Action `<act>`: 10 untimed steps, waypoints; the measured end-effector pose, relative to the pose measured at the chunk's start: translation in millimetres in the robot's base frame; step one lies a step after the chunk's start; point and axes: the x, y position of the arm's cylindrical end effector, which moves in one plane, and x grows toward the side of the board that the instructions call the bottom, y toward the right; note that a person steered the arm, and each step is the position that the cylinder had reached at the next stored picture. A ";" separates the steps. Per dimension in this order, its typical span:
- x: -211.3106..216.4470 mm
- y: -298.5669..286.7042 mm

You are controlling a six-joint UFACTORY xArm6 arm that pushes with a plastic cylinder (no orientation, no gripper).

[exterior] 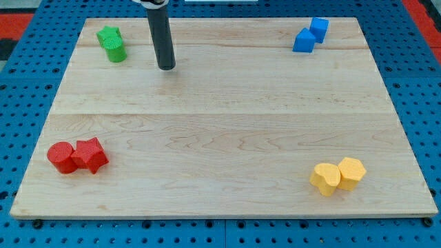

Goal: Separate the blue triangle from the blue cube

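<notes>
Currently my tip [166, 67] is bare, near table's top-left corner. Blue triangle [303, 41] touches blue cube [319, 29] top-right; light, rigid, probably slides easily, so push into their seam.

Rod [164, 34] cut off by view's top edge; upper part and arm out of sight. Rear green block [107, 34] partly hidden behind green cylinder [116, 50]; shape unclear. Blue cube [319, 29] partly covered by blue triangle [303, 41].
</notes>
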 end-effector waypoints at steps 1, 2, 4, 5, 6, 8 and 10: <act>18.9 3.5; 60.1 7.2; 70.9 184.8; 31.7 290.7; -29.2 364.6; -96.5 362.4; -99.0 305.4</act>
